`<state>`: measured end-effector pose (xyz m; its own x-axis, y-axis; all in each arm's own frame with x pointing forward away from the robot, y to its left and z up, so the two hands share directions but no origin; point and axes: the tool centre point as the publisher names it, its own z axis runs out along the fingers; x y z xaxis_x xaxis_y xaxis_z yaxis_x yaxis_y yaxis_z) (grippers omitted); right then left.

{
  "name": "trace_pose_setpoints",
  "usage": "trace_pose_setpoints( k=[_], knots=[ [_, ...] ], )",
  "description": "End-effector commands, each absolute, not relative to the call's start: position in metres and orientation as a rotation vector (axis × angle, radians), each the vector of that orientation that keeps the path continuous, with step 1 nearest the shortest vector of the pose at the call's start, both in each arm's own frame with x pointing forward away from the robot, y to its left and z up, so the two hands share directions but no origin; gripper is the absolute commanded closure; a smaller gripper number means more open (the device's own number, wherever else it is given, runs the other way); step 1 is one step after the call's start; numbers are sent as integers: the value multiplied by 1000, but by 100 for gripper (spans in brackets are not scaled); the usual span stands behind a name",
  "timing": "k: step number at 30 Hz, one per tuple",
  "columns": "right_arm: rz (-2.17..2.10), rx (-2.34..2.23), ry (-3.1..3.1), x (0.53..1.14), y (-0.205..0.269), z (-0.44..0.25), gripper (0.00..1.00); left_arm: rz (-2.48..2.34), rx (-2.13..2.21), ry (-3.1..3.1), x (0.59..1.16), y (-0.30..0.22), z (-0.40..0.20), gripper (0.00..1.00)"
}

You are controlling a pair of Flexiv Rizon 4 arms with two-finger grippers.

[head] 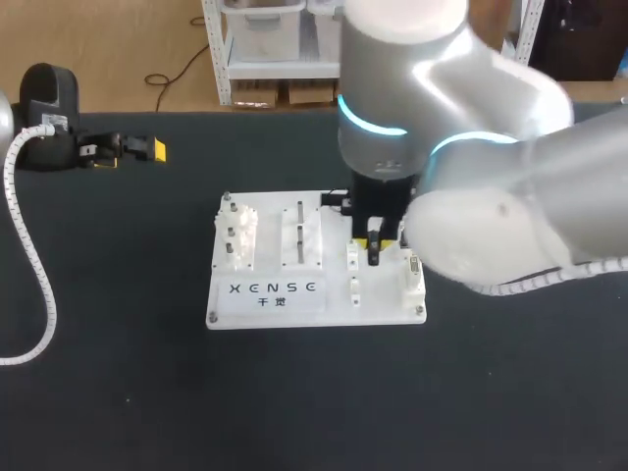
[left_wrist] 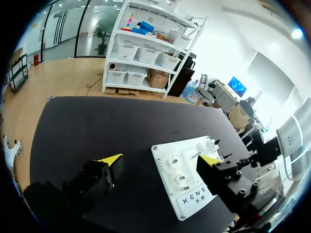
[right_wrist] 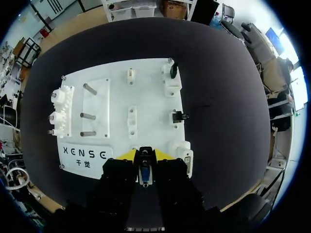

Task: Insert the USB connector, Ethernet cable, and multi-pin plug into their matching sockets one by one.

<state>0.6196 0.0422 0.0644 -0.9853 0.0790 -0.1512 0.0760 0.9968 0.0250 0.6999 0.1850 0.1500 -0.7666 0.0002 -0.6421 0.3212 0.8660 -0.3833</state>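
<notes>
One plug [right_wrist: 145, 174], clamped in the right gripper [right_wrist: 145, 155] over the board [right_wrist: 150, 97], may tilt and jam; left gripper [left_wrist: 159, 159] is wide, empty.

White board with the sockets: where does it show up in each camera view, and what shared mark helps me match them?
Head view: the white board lies mid-table, partly under the right arm.
Left wrist view: the board is ahead of the open left gripper, partly behind one finger.
Right wrist view: the board is ahead of and under the right gripper, which holds a connector.
Shared landmark: the printed lettering along one board edge.
</notes>
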Motion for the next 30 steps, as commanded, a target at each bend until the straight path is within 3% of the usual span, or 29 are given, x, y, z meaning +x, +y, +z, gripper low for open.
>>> trace_pose_setpoints(
  k=[1, 30],
  knots=[
    [42, 124, 2955, 614, 24, 74, 100, -636, 231, 2374, 700, 185, 150, 0],
    [-27, 154, 2982, 609, -5, 70, 100, -636, 231, 2374, 700, 185, 150, 0]
  ],
)
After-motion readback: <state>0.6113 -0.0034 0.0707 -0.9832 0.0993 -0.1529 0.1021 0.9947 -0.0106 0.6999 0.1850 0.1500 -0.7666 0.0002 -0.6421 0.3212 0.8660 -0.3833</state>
